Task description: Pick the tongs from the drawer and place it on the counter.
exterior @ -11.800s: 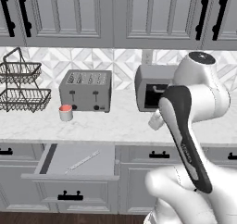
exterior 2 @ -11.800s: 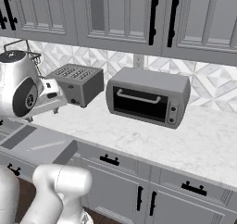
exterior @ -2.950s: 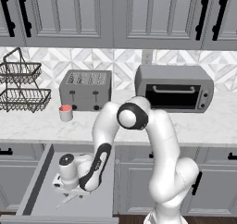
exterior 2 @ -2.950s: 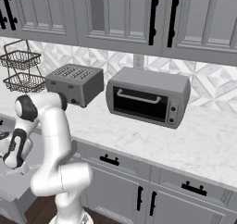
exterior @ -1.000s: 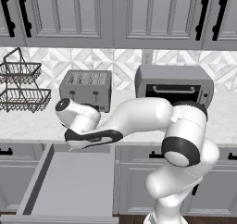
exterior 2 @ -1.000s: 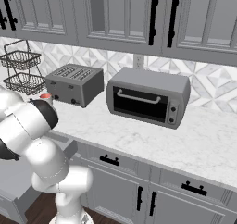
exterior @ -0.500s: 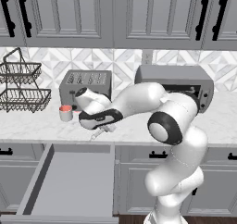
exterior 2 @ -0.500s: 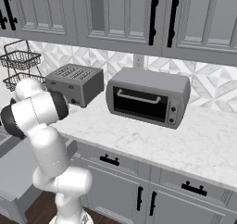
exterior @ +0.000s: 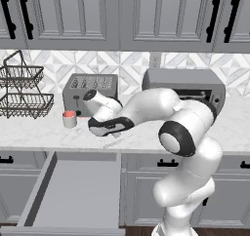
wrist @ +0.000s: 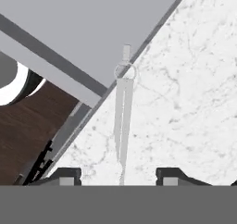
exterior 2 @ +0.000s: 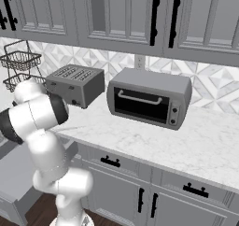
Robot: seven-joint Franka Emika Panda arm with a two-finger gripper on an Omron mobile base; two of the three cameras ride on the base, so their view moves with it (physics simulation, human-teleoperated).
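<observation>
The tongs (wrist: 122,116) lie flat on the white marble counter (wrist: 194,102), a thin pale metal pair with its ring end reaching the counter's front edge. My gripper (wrist: 118,174) hovers just above their near tip, open, with both fingertips (wrist: 65,174) wide apart and clear of the metal. In the left base view the gripper (exterior: 108,134) hangs low over the counter (exterior: 44,132) in front of the toaster, the tongs (exterior: 113,142) a faint streak beneath it. The drawer (exterior: 73,191) stands pulled out below, its grey floor bare.
A toaster (exterior: 90,93) and a small red cup (exterior: 70,119) stand behind the gripper. A wire basket rack (exterior: 22,91) is at the far left, a toaster oven (exterior: 183,86) to the right. Wall cabinets hang overhead.
The hand has swung rightward from above the drawer's side to over the counter's front edge. The tongs, once in the drawer, now rest on the counter.
</observation>
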